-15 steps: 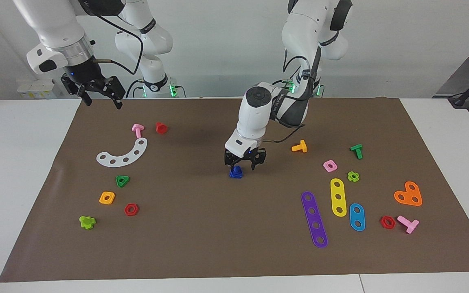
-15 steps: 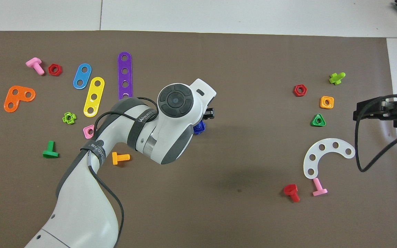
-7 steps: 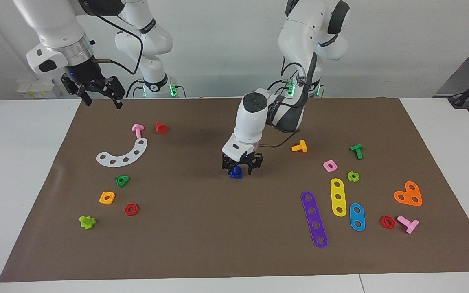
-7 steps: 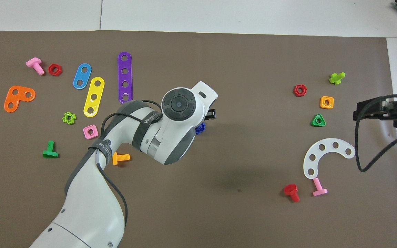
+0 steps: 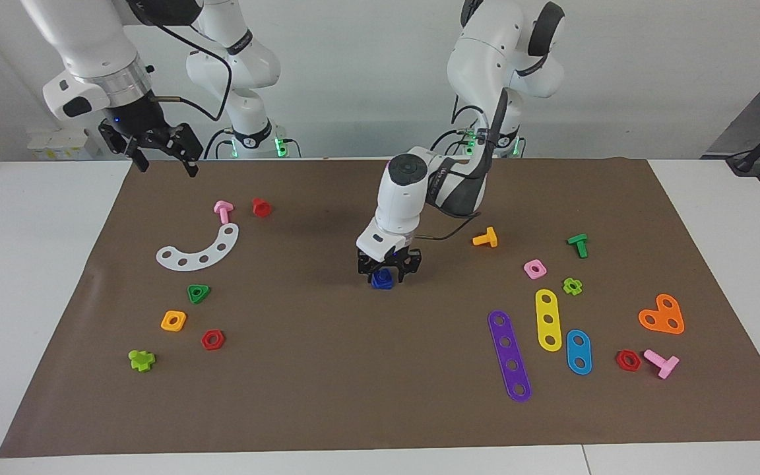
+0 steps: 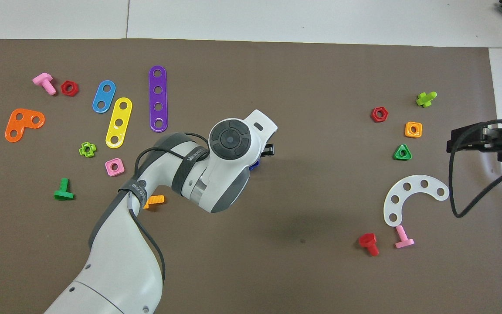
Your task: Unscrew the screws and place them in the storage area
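Note:
The dark-blue screw (image 5: 382,280), a bolt with its nut, stands on the brown mat (image 5: 380,396) near the middle. My left gripper (image 5: 385,273) is down over it, open, with a finger on either side of the screw. In the overhead view the left wrist hides nearly all of the screw; only a blue sliver (image 6: 255,165) shows. My right gripper (image 5: 165,165) is open and empty, and waits high over the mat's edge at the right arm's end.
A white arc plate (image 5: 200,249), pink bolt (image 5: 223,211), red bolt (image 5: 261,207) and several nuts lie toward the right arm's end. An orange bolt (image 5: 485,237), green bolt (image 5: 578,245), coloured strips (image 5: 509,355) and an orange plate (image 5: 662,315) lie toward the left arm's end.
My left gripper has shifted slightly toward the right arm's end and dropped lower around the blue screw. The screw and the right arm have not moved.

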Motion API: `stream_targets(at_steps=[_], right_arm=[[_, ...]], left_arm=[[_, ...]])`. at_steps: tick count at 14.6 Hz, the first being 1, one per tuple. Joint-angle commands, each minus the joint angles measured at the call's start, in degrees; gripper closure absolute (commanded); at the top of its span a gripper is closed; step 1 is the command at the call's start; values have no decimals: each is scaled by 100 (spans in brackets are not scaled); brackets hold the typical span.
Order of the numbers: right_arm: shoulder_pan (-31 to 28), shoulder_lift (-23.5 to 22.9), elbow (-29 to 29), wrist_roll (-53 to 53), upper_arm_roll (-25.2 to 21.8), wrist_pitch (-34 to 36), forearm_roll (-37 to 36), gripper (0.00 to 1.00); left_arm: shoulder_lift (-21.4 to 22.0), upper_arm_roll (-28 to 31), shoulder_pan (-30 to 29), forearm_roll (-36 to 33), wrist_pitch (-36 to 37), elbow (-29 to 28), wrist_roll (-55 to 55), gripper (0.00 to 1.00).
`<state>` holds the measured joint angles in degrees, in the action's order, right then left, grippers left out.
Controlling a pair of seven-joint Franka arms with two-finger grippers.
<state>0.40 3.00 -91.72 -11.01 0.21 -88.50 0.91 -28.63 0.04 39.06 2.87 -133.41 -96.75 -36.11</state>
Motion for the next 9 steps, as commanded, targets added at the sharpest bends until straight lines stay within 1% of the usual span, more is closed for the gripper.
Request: stream_targets(at_steps=[1, 9], right_arm=[[-66, 60, -118, 55, 32, -124, -56, 0], [-66, 60, -127, 55, 32, -124, -56, 0]], left_arm=[[77, 101, 154, -146, -159, -265, -72, 23], [85, 92, 154, -129, -159, -300, -89, 29]])
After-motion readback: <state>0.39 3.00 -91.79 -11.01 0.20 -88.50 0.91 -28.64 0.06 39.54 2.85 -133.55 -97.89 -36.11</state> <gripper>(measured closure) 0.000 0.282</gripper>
